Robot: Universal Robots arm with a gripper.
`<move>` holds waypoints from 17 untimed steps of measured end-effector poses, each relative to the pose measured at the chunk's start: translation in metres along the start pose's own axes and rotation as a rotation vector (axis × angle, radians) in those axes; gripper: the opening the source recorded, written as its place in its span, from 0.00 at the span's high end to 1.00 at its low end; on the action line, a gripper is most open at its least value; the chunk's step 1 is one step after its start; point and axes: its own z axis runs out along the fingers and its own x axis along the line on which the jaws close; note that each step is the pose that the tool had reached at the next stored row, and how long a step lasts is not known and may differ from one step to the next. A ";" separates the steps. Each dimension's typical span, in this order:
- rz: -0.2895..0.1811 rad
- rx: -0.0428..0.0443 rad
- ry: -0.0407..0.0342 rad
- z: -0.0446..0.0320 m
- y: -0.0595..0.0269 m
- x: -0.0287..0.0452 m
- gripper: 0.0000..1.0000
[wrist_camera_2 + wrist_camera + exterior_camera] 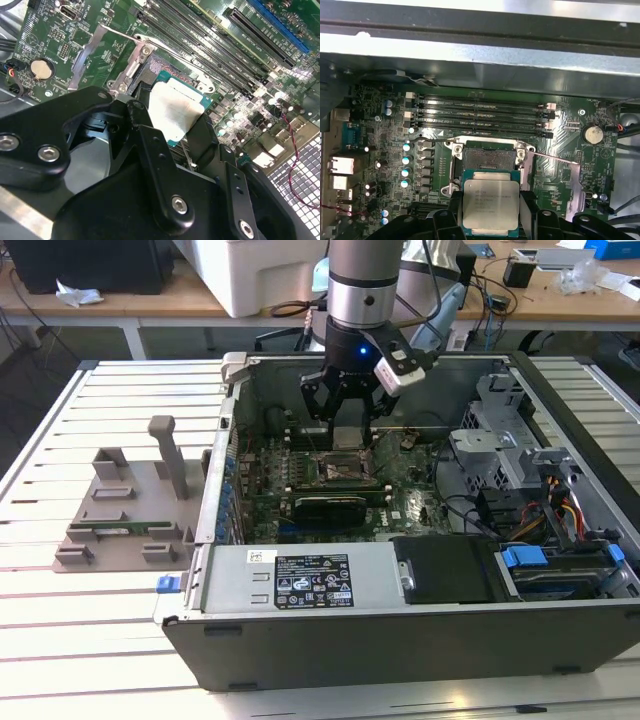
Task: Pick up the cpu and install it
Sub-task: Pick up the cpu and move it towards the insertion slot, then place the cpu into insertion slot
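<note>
The gripper (341,422) is hanging inside the open computer case (400,645). Its jaws are pinching the cpu (490,205) by two opposite edges, with one finger (150,145) on each side. The cpu is sitting flat between the jaws, metal top facing the wrist cameras, and appears clear of the board. The empty socket (483,159) is lying just beyond the fingertips, its frame edges running roughly parallel with the chip's edges. Being slightly oblong, the chip is presenting a long axis. The opened load plate (572,187) and its lever (555,157) are standing beside the socket. The memory slots (480,112) are lying further beyond.
</note>
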 end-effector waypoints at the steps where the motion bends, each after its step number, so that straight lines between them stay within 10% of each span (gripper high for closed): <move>1: 0.000 0.0000 0.0000 0.0000 0.0000 0.0000 0.46; 17: 0.096 -0.0015 0.0038 0.0000 0.0000 -0.0001 0.46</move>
